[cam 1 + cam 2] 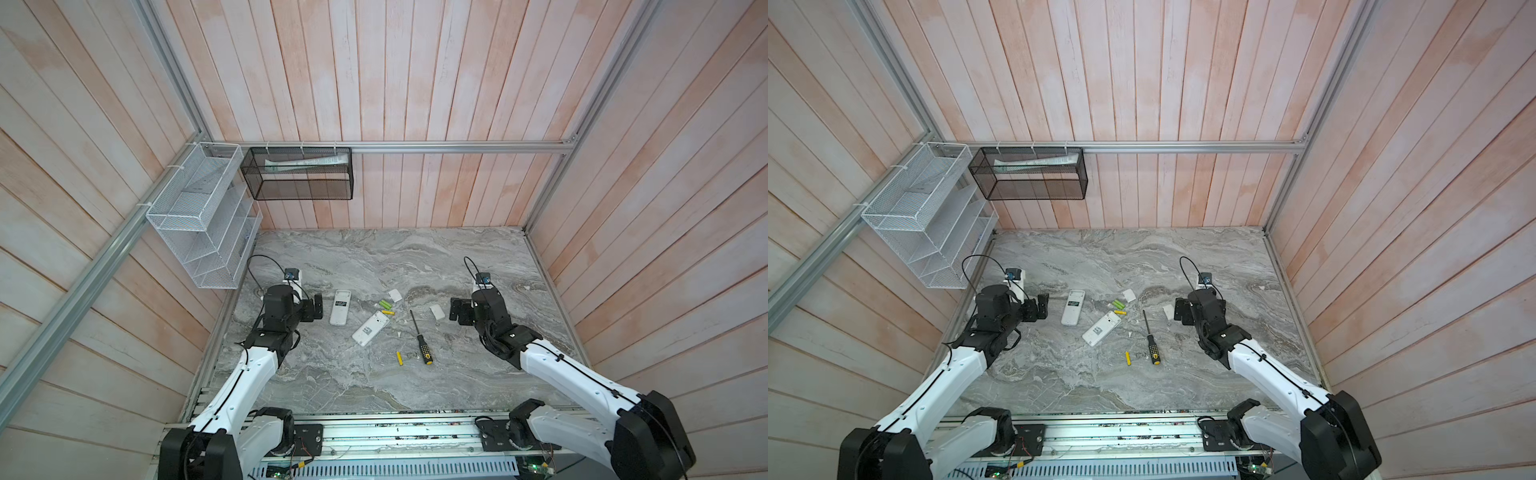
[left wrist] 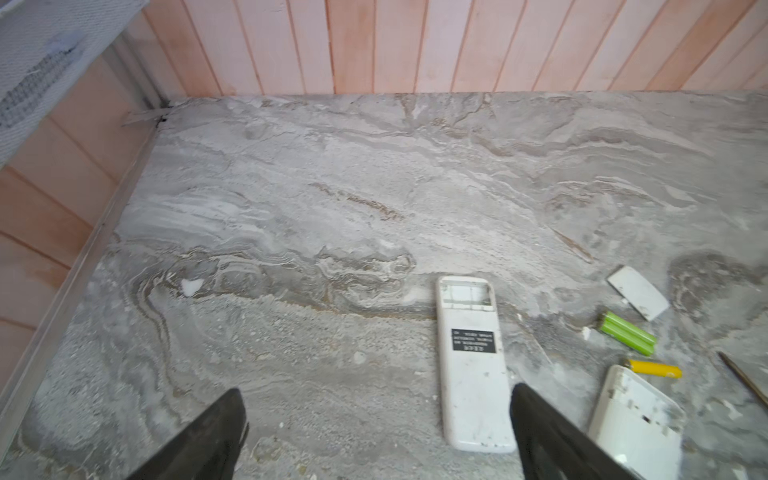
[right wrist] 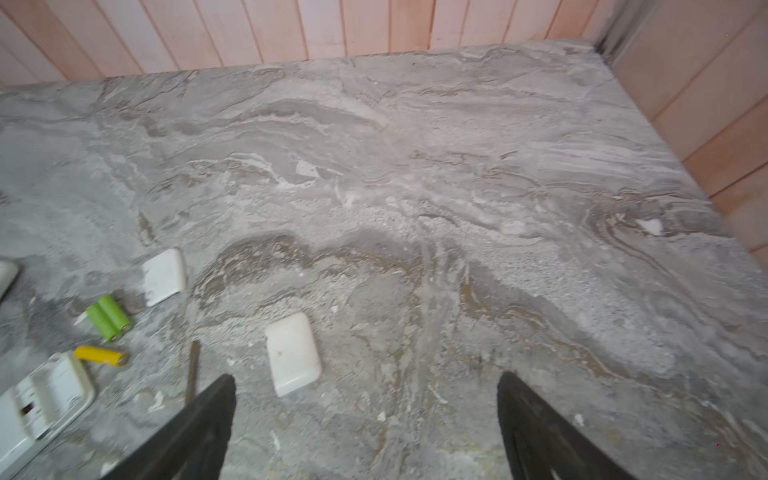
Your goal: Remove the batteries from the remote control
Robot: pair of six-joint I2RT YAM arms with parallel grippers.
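Marbled grey stone is serving as the surface (image 1: 332, 386), boxed in by pale plank walls (image 1: 415, 83). Nearest the arm bases, one yellow battery (image 1: 399, 358) is lying alone on the stone, just beside the black-and-yellow handle of a screwdriver (image 1: 420, 337) whose shaft is pointing toward the far wall. A little farther on, a white remote (image 1: 370, 328) is lying at an angle, back side up, with its battery bay showing open in the right wrist view.

At about that depth the two claws are hovering low. The left claw (image 1: 318, 306) is just beside a second white remote (image 1: 340, 307), and the right claw (image 1: 454, 311) is well off to the right. Both are spread wide and gripping nothing; in the wrist views the dark fingers (image 2: 216, 432) are standing far apart. The second white remote is lying lengthwise, back up, with its bay open at the far end.

Past the angled remote's far tip, the second yellow battery (image 1: 388, 312) is resting right beside that tip, and the two lime green batteries (image 1: 385, 304) are lying side by side just beyond it, touching each other. One white cover (image 1: 395, 295) is lying just past the green pair, and another cover (image 1: 437, 311) is lying near the right claw.

Farthest off, a white wire rack (image 1: 199, 216) is hanging on the left wall and a black mesh basket (image 1: 301, 178) is hanging from the back rail, holding papers.
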